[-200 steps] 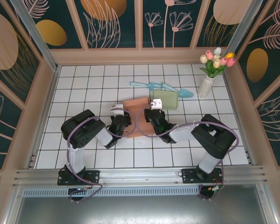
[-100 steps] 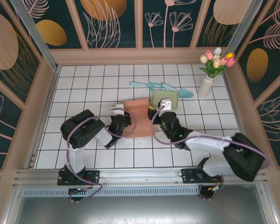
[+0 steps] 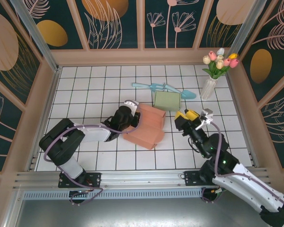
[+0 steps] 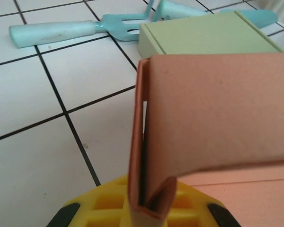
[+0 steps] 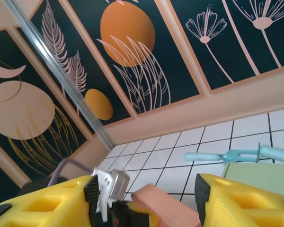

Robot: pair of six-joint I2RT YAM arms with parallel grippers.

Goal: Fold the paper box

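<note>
A fold is judged to be in hand: the paper box [image 3: 146,130], lying near the middle of the table [image 3: 85,80], is pinched at a doubled wall by the left gripper [image 3: 126,112], whose jaws are clamped tight upon it. The right gripper [image 3: 185,116] is raised nearer the right edge, jaws well apart, nothing held. Next, the box would need to be folded further by the left one. The two pinched layers are made plain from the left wrist, whereas the spacing of the arms is given from overhead.
</note>
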